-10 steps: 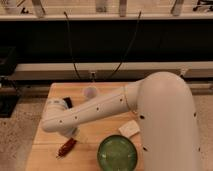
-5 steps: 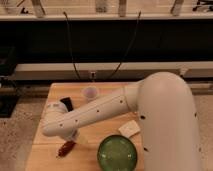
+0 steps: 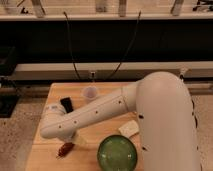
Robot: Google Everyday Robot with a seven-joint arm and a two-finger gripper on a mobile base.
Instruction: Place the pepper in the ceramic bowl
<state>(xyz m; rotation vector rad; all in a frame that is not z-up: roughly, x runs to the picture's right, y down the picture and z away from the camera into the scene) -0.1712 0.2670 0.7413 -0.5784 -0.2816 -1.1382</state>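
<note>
The dark red pepper (image 3: 65, 149) lies on the wooden table (image 3: 45, 155) near its front left. The glossy green ceramic bowl (image 3: 117, 154) sits at the front, to the right of the pepper, and looks empty. My white arm reaches across the table from the right, with its wrist bent down at the left. The gripper (image 3: 76, 140) is mostly hidden under the forearm. A pale part of it shows just above and right of the pepper, close to it.
A small translucent white cup (image 3: 90, 93) stands at the back middle of the table. A black phone (image 3: 66, 104) lies left of it. A pale flat object (image 3: 128, 128) lies above the bowl. The table's left edge is near the pepper.
The arm's wrist end has stayed about where it was, near the pepper. The pepper, bowl and cup have not moved.
</note>
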